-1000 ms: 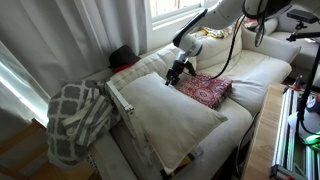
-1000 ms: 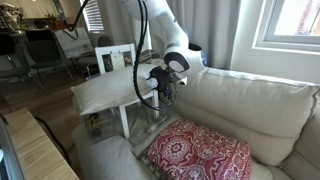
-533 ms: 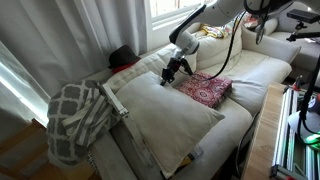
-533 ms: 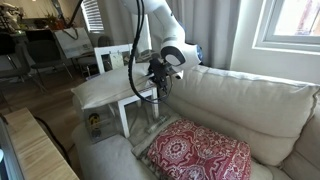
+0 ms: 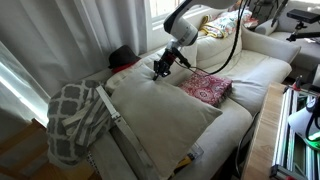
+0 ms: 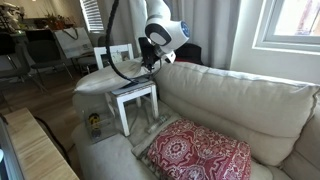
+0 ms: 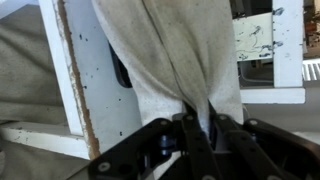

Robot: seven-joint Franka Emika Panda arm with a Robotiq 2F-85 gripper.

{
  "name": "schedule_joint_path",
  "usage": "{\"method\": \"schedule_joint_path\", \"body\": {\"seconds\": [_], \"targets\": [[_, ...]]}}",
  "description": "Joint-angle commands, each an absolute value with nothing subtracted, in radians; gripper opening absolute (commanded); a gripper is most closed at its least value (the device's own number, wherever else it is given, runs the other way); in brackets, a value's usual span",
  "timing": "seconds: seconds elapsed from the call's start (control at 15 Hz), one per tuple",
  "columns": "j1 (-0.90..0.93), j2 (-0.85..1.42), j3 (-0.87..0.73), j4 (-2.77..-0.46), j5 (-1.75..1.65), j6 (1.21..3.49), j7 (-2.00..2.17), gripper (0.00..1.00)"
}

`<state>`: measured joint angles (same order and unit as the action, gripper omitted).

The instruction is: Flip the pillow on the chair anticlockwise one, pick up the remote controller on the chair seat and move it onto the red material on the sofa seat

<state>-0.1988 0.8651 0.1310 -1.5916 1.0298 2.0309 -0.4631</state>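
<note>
Starting at the wrist: the gripper [image 7: 200, 135] is seen clenched on a gathered fold of the pillow [image 7: 180, 60], with the cloth bunched and pulled taut between the fingers. A second ago the jaws were apart over the pillow's far corner. Now they are shut on it, and the arm has been raised and drawn toward the chair's back. The grasp is thus made. The flip is judged begun, not finished, as most of the pillow is still lying across the chair [image 5: 110, 105].

Remote controller: not made out in any view, and taken to be hidden beneath the pillow. A dark object [image 5: 121, 55] is noted beyond the pillow's far edge, too unclear to be named.

Edges: the chair's white frame is seen just beside the held fold in the wrist view, so snagging is to be watched for. A patterned blanket [image 5: 75, 118] is draped over the sofa's arm, just beside the pillow. Farther off, the red material [image 5: 206, 88] is laid flat on the sofa [image 5: 255, 68] seat, near the pillow's edge, and could be dragged if the pillow is swung wide. Open room is judged to lie above the seat only, with the curtain [image 5: 50, 40] hung close behind.
</note>
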Motion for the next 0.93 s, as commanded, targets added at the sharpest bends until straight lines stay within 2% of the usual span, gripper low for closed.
{"method": "schedule_joint_path", "body": {"seconds": [0.0, 0.07, 0.4, 0.47, 0.87], "targets": [[-0.171, 0.838, 0.112, -1.607, 1.05, 2.03, -0.444, 0.03], [-0.161, 0.819, 0.109, -1.617, 1.048, 2.033, -0.439, 0.11], [-0.166, 0.832, 0.093, -1.617, 1.044, 2.035, -0.447, 0.11], [-0.166, 0.833, 0.092, -1.617, 1.044, 2.035, -0.447, 0.03], [-0.115, 0.681, 0.108, -1.725, 1.064, 2.068, -0.414, 0.03]]}}
